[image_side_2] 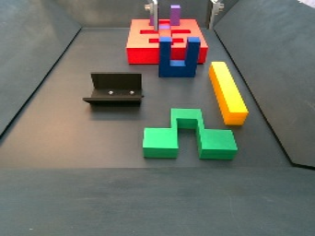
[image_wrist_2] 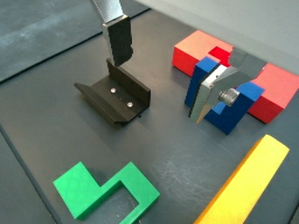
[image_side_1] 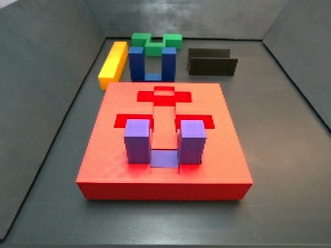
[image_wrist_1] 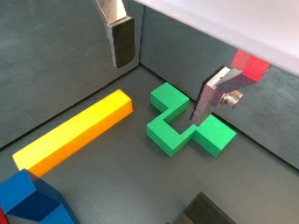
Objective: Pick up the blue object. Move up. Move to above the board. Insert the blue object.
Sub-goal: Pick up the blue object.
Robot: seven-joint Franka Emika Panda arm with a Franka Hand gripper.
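The blue object (image_side_2: 176,57) is a dark blue U-shaped block standing upright on the floor just in front of the board (image_side_2: 142,37). It also shows in a side view (image_side_1: 153,60) and in both wrist views (image_wrist_2: 218,103) (image_wrist_1: 30,201). The board (image_side_1: 116,145) is a large red slab with cut-outs. My gripper (image_side_2: 182,18) hangs high above this area, open and empty. In both wrist views (image_wrist_1: 163,70) (image_wrist_2: 163,68) the jaws stand wide apart with nothing between them. One finger (image_wrist_2: 211,92) partly covers the blue object.
A purple U-shaped block (image_side_1: 137,136) sits in the board. A green block (image_side_2: 185,136) lies on the floor, with a long yellow bar (image_side_2: 227,90) beside it. The fixture (image_side_2: 113,89) stands opposite the bar. Grey walls enclose the floor.
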